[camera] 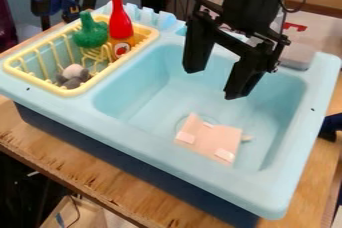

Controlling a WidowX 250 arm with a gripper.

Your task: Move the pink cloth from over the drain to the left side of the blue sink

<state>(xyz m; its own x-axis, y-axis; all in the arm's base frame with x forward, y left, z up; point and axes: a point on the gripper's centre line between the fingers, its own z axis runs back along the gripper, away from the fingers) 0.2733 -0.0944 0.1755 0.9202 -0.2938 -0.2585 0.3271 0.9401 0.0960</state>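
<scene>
The black gripper (pixel 216 83) hangs over the light blue sink basin (pixel 143 89), its two fingers spread apart with nothing between them. Below it, a pale pink flat piece (pixel 210 139) with whitish patches lies on the basin floor, apart from the fingers. At the left, a yellow rack (pixel 69 92) holds a red bottle (pixel 120 22) standing upright, a green object (pixel 91 33) beside it, and a grey and white item (pixel 73 75) near the front.
The sink unit's rim (pixel 200 182) surrounds the basin, and the unit rests on a wooden table (pixel 100 172). Behind the gripper, a grey object (pixel 296 57) sits at the back right rim. Blue clamps (pixel 53 3) show at the upper left and right edge.
</scene>
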